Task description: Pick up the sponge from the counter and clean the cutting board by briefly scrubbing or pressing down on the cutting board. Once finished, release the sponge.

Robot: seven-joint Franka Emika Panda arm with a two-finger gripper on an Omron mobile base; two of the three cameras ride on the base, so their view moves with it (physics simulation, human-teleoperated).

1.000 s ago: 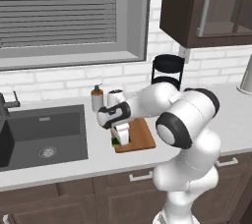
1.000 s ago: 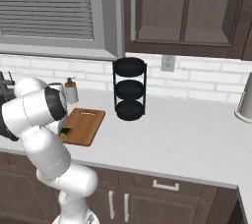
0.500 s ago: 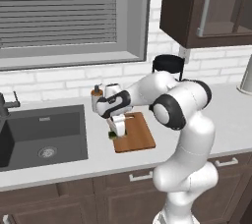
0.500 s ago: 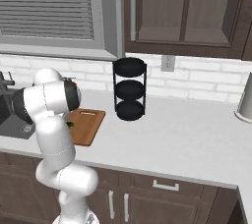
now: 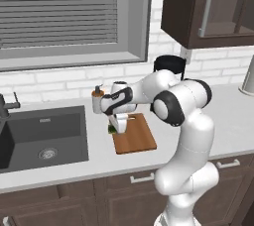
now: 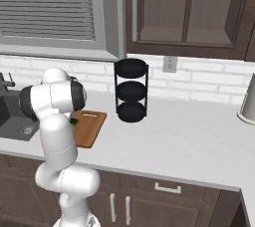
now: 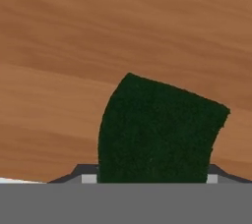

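Observation:
In the left base view the reddish-brown cutting board [image 5: 135,137] lies on the light counter [image 5: 99,163], just right of the sink. My gripper [image 5: 119,125] points down over the board's far left corner, shut on the dark green sponge [image 5: 112,129], which sits at the board's edge. The hand view has the sponge [image 7: 157,129] held between the fingers, close over the board's wood grain [image 7: 123,26]; the fingertips are mostly hidden behind it. From the right base view, a bit of the sponge [image 6: 74,120] peeks out beside my arm at the cutting board [image 6: 91,127].
A dark inset sink [image 5: 42,138] with a faucet [image 5: 6,107] lies left of the board. A soap bottle [image 5: 96,101] stands behind the gripper. A black tiered rack [image 6: 131,90] stands by the wall, and a pale jug [image 6: 249,100] sits far right.
My elbow has swung up and to the right while the hand stayed low over the board. The gripper and sponge shifted slightly left and back along the board's left edge.

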